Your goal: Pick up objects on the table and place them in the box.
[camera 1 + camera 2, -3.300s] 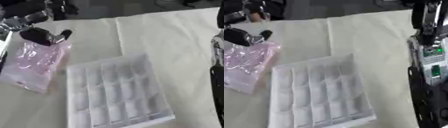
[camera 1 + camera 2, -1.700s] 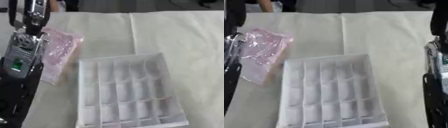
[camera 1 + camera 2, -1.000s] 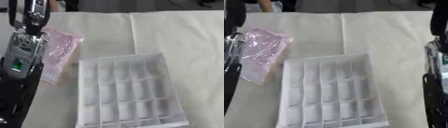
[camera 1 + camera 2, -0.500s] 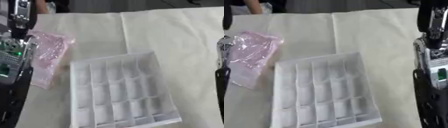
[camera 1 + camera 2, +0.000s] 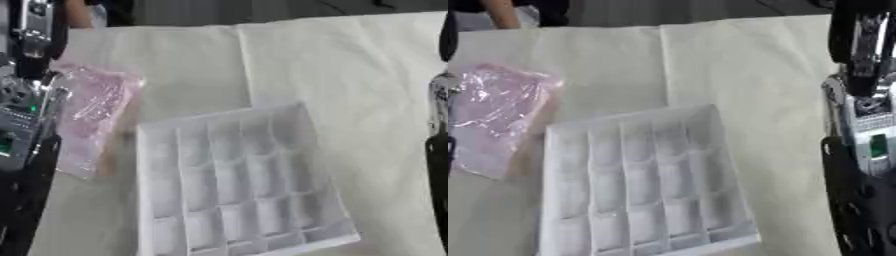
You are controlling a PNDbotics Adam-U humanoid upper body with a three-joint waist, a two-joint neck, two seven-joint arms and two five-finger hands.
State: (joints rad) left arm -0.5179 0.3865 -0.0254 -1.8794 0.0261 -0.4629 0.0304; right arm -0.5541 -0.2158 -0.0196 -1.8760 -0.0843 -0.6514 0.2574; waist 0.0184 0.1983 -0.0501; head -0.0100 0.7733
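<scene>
A pink see-through plastic bag [image 5: 496, 115] lies flat on the cream cloth at the left. To its right stands the white box [image 5: 627, 117], a tray split into several small compartments, all of them bare. My left forearm [image 5: 22, 115] rises along the left edge of the left eye view, beside and partly over the bag's left side. In the right eye view my right forearm [image 5: 868, 135] runs up the right edge, apart from the box. Neither hand shows; both arms leave the pictures at the top.
The cream cloth [image 5: 763, 75] covers the table, with a fold line [image 5: 664, 65] running from the far edge down to the box. Open cloth lies behind the box and to its right.
Earlier my left hand lay on the bag's top edge; it has since lifted away out of view. The camera has swung sideways; bag and box have stayed in place.
</scene>
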